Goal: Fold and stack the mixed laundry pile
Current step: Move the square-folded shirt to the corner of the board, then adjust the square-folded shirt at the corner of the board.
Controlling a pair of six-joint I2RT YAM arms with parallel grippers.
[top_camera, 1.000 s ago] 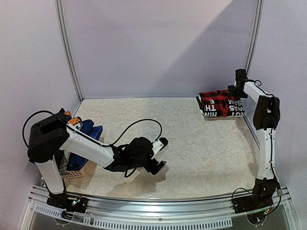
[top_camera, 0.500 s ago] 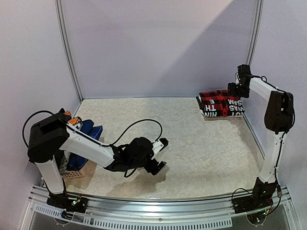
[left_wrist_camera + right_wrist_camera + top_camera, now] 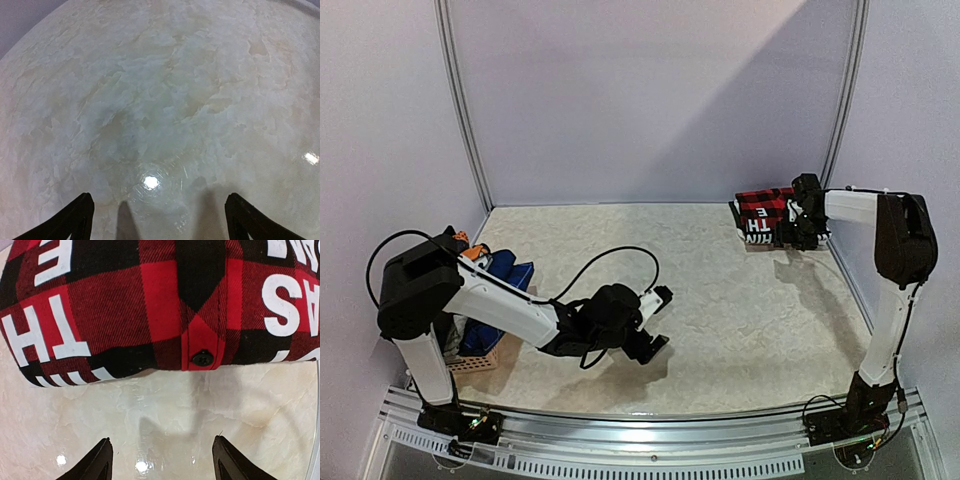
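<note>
Tabletop [image 3: 720, 290] | plaid shirt [image 3: 765, 212] far-right edge | right hand [image 3: 160, 460] apart beside it | left hand [image 3: 157, 220] apart mid-table

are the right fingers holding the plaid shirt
No, the right fingers stand apart over bare table, the plaid shirt lying beyond their tips.

Shirt [image 3: 125, 315]: the wrist view cuts it off at the top, left and right, so the white lettering shows only in pieces.
Right claw [image 3: 801, 228]: from above it covers the shirt's right end.
Left claw [image 3: 161, 218]: only two dark tips show, at the bottom edge.
Basket [image 3: 475, 362]: mostly behind the left arm [image 3: 505, 305], with one corner showing.
Laundry [image 3: 507, 276]: blue and a speck of orange show, but the pieces cannot be told apart.
</note>
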